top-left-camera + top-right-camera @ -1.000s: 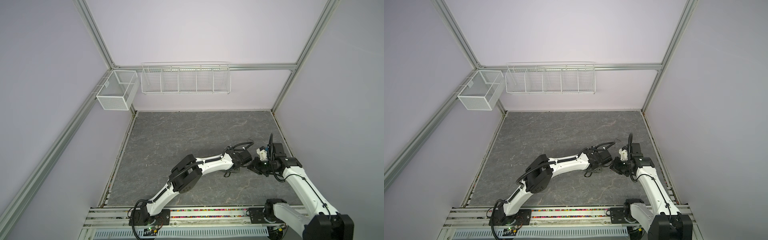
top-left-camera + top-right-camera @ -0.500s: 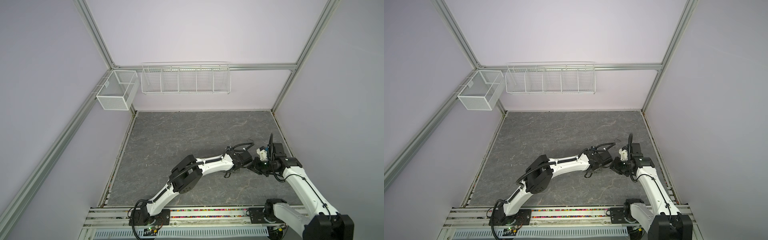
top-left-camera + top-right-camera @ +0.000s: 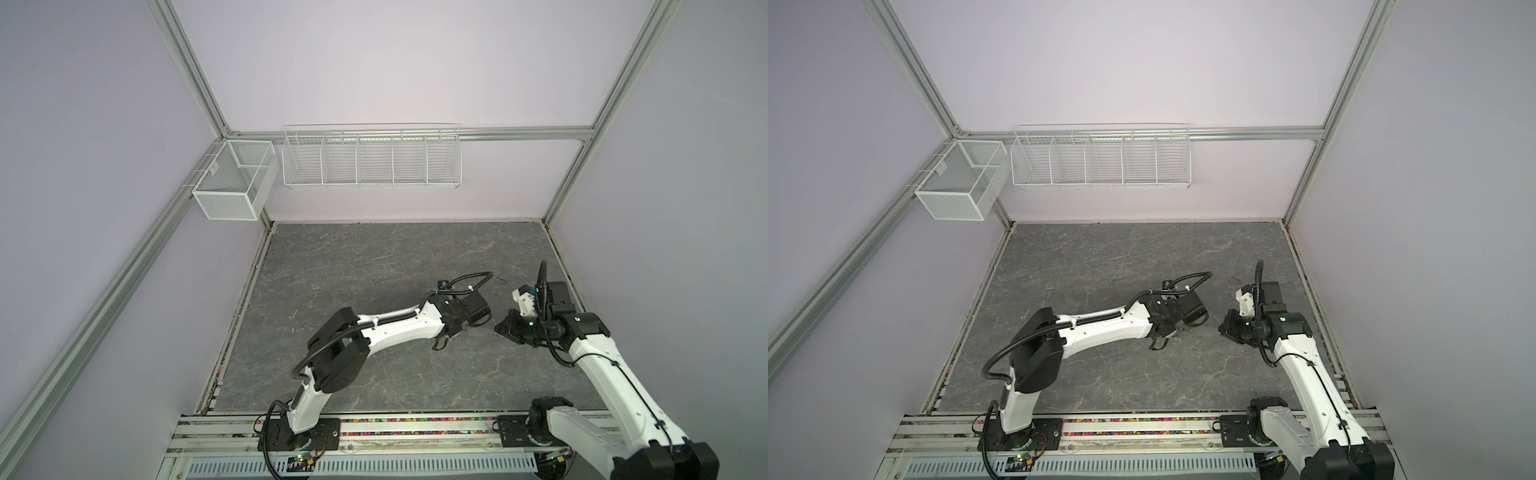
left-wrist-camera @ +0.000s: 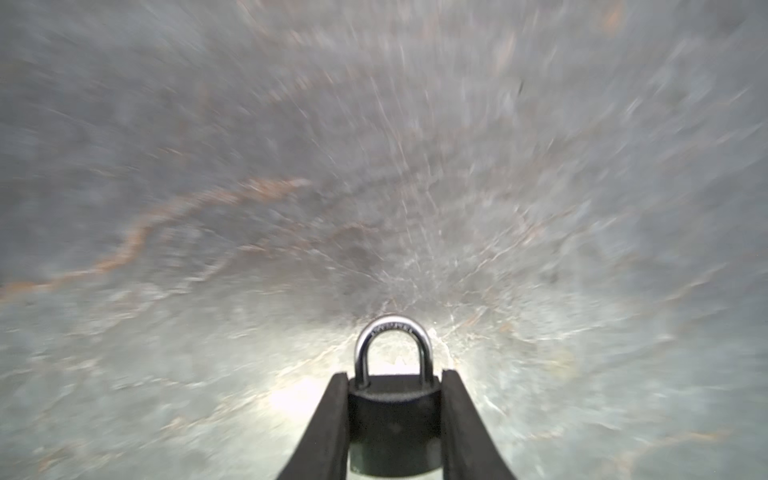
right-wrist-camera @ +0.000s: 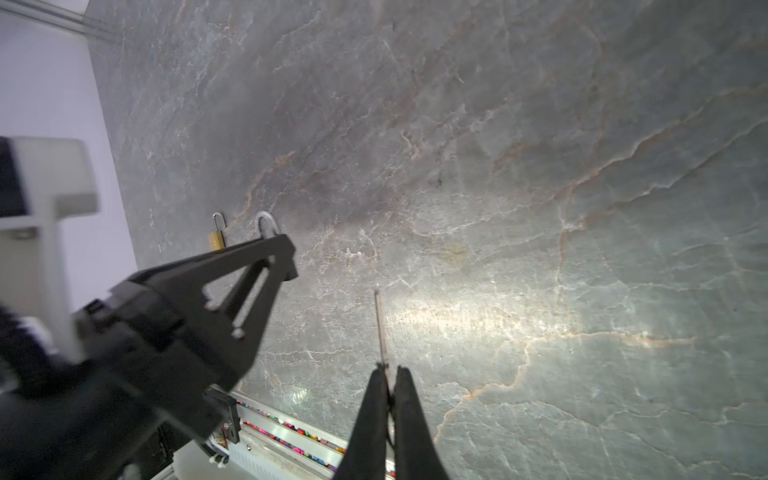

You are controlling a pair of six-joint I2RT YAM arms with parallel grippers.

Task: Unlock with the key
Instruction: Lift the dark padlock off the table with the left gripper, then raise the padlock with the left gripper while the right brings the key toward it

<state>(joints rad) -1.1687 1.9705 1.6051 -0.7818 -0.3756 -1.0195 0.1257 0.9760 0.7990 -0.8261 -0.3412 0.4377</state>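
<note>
Grey marbled tabletop w/ small brass padlock.

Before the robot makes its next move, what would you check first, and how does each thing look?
1. The black padlock is clamped in the left gripper: ok.
2. The key is pinched in the right gripper: ok.
3. The shackle sits in the body at both ends: ok.
4. The keyhole faces the key: cannot tell, it is hidden.
5. The key tip is at the black padlock: not ok, they are apart.
6. The brass padlock lies on the table, held by neither gripper: ok.
</note>
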